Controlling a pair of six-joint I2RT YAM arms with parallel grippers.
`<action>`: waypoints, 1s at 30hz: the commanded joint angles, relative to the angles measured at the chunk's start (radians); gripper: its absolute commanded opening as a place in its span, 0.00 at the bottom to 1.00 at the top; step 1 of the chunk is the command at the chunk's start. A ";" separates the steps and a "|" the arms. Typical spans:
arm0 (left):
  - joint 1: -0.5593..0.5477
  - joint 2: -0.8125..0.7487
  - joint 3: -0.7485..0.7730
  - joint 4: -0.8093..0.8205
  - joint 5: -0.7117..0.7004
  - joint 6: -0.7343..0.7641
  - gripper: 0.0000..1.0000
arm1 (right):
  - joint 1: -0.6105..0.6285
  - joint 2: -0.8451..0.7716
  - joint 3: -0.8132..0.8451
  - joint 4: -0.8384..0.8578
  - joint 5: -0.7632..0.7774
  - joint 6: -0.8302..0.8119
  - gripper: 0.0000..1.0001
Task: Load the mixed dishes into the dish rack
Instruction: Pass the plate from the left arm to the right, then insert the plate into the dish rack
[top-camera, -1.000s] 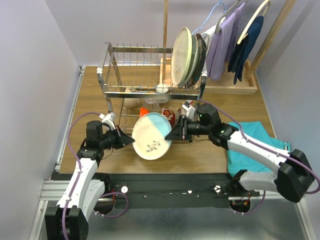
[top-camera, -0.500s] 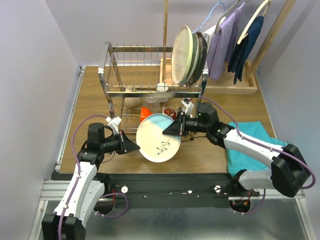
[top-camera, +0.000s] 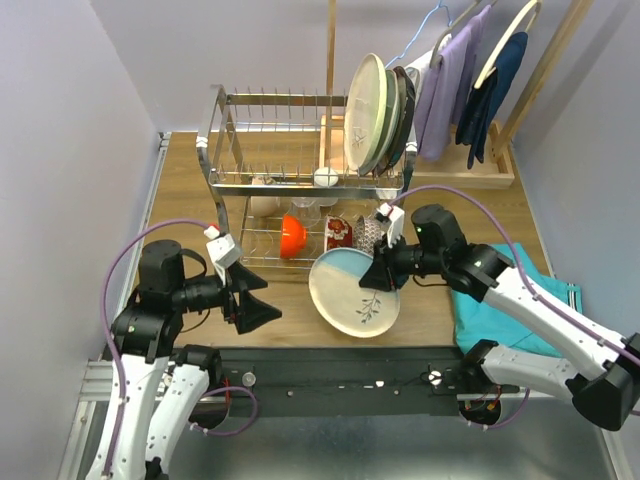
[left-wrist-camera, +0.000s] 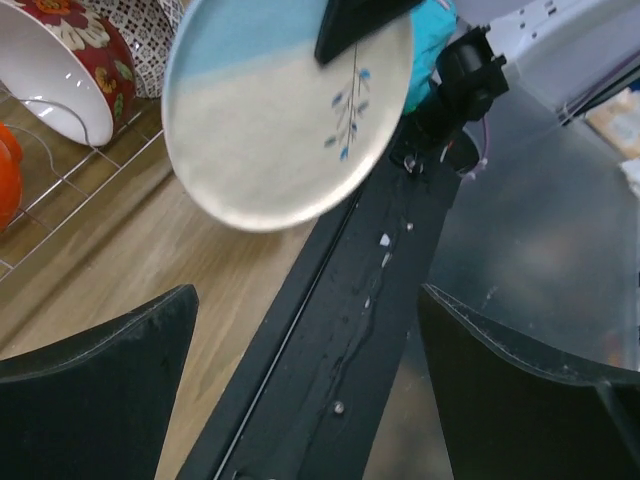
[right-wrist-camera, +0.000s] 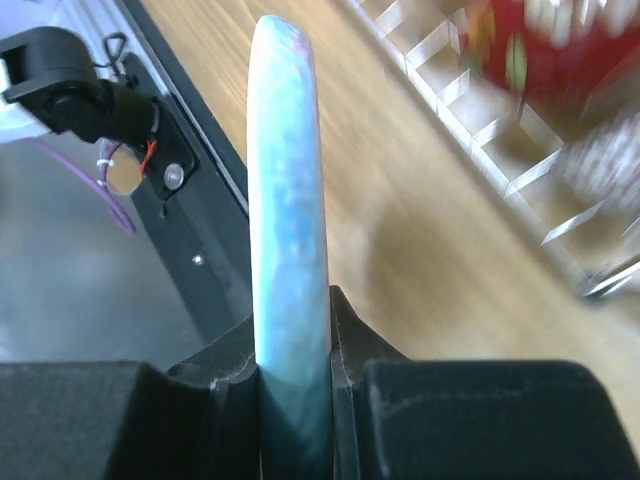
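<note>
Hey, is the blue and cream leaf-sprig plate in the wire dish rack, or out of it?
Out. The right pincer grips the round blue-and-cream plate by its rim in front of the chrome wire rack.

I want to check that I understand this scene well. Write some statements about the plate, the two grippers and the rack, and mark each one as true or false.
1. The right gripper is shut on the rim of the blue and cream plate. True.
2. The left gripper also grips this plate. False: it is open, empty and apart from the plate.
3. The orange bowl sits on the upper tier of the dish rack. False: it sits in the lower tier.
4. Several large plates stand on edge at the right end of the upper tier. True.
</note>
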 joint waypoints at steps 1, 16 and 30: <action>-0.007 -0.024 0.087 -0.175 -0.032 0.186 0.98 | 0.008 -0.044 0.242 0.049 -0.101 -0.262 0.01; -0.007 0.088 0.487 -0.101 -0.435 0.163 0.99 | 0.039 0.253 0.865 0.009 -0.353 -0.551 0.01; 0.015 0.113 0.655 0.255 -1.098 0.171 0.98 | 0.107 0.517 1.287 0.378 0.208 -0.234 0.01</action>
